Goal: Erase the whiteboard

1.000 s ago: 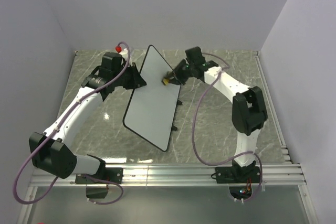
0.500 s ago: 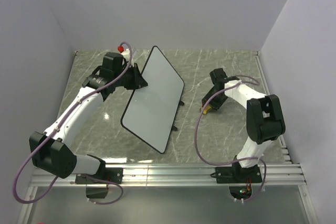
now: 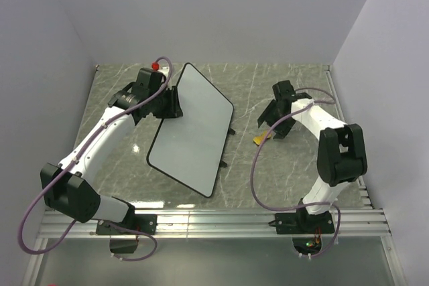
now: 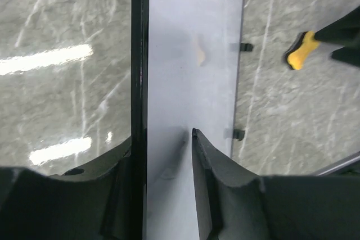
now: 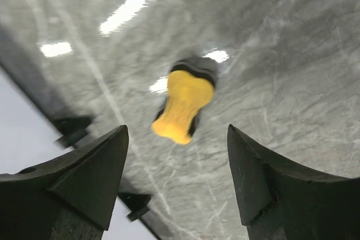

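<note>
Black-rimmed white whiteboard (image 3: 191, 128), yellow eraser (image 3: 259, 140), grey white-veined marbled table (image 3: 281, 172)

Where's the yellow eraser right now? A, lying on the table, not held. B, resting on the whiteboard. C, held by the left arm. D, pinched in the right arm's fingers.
A: the eraser lies on the table, with the right arm's fingers spread open and clear of it on either side.
</note>
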You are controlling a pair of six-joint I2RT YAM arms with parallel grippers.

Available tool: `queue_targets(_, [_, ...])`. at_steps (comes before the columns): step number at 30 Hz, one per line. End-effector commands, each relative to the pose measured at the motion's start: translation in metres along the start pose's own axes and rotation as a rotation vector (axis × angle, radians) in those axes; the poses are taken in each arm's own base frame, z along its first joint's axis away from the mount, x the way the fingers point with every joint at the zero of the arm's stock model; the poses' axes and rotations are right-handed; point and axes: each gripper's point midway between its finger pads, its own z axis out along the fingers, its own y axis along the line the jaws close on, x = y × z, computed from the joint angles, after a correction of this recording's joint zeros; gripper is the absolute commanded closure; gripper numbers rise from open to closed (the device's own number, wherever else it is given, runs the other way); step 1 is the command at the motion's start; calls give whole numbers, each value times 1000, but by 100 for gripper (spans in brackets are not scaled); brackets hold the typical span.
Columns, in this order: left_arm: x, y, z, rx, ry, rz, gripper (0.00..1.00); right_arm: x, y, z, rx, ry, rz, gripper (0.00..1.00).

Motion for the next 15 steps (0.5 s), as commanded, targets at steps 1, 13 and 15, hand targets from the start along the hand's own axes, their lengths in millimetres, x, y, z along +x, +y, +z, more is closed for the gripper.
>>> queue_targets(1, [-14, -6, -13, -7, -37, 45, 59, -20, 17, -39, -82, -74, -16, 22])
queue_targets(13, [-7, 7, -9, -62, -36, 47, 48, -26, 38, -86, -219, -119, -76, 12])
queue_targets(15, [-9, 10, -10, -81, -43, 56, 48, -28, 41, -94, -235, -129, -91, 9])
